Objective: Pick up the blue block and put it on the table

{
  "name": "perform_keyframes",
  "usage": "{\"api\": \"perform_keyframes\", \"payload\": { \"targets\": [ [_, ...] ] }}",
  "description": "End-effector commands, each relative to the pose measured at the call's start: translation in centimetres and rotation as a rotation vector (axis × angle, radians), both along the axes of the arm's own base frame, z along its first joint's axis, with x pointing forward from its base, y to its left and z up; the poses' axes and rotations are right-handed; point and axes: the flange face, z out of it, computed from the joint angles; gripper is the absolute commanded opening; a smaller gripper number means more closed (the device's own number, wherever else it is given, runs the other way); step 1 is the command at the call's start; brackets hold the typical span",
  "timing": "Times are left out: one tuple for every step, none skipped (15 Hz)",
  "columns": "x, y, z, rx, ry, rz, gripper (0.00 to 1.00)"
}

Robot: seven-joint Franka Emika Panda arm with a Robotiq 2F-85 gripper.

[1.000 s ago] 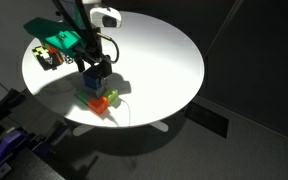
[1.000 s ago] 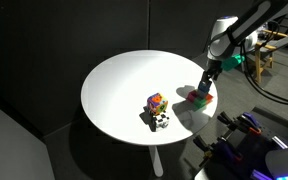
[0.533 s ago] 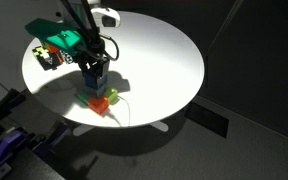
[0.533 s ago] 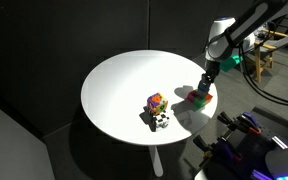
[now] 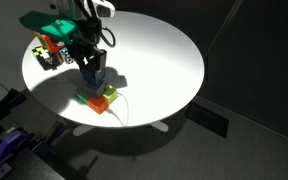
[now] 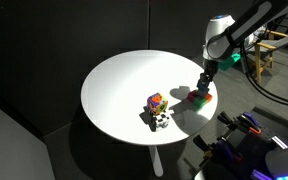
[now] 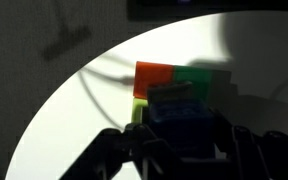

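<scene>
The gripper [image 5: 94,74] is clenched on the blue block [image 5: 97,80], which sits between its fingers [image 7: 112,152] in the wrist view [image 7: 180,112]. The block is just above the other blocks near the table [image 5: 164,60] edge. It has not been lifted and still rests on top of the stack.

Under it, a green block [image 5: 92,100] and an orange block [image 5: 107,94] lie side by side, touching, on the tabletop. In the wrist view the orange block [image 7: 154,75] and the green block [image 7: 200,78] show beyond the blue one, with a lime-green piece [image 7: 139,106] at its side.

In an exterior view the gripper [image 6: 204,84] hangs over the blocks at the rim of the table [image 6: 119,85]. A small heap of colourful toys [image 6: 159,113] [image 5: 48,55] lies well apart from them on the tabletop, also seen behind the arm.
</scene>
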Motion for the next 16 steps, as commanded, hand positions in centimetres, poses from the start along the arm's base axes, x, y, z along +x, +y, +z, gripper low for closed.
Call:
{"api": "perform_keyframes", "payload": {
  "targets": [
    [-0.4, 1.1, 2.3, -0.020, -0.005, -0.004, 0.34],
    [-0.3, 1.4, 2.6, -0.017, -0.007, -0.007, 0.34],
    [-0.1, 1.8, 2.8, -0.016, -0.008, -0.016, 0.34],
    [0.0, 2.1, 2.9, -0.015, -0.006, -0.026, 0.34],
    [0.2, 2.6, 3.0, -0.017, -0.007, -0.034, 0.34],
    [0.3, 3.0, 3.0, -0.019, -0.008, -0.045, 0.34],
    [0.5, 3.6, 2.9, -0.020, -0.005, -0.056, 0.34],
    [0.6, 4.1, 2.8, -0.022, -0.007, -0.067, 0.34],
    [0.8, 4.7, 2.6, -0.023, -0.008, -0.081, 0.34],
    [0.9, 5.2, 2.5, -0.022, -0.008, -0.090, 0.34],
    [1.1, 5.8, 2.4, -0.020, -0.009, -0.101, 0.34],
    [1.3, 6.3, 2.2, -0.020, -0.008, -0.109, 0.34],
    [1.4, 6.8, 2.0, -0.021, -0.005, -0.113, 0.34],
    [1.6, 7.5, 1.6, -0.022, 0.001, -0.109, 0.34],
    [1.7, 7.9, 1.2, -0.026, 0.004, -0.114, 0.34],
    [1.9, 8.4, 0.7, -0.029, 0.009, -0.114, 0.34]
  ]
}}
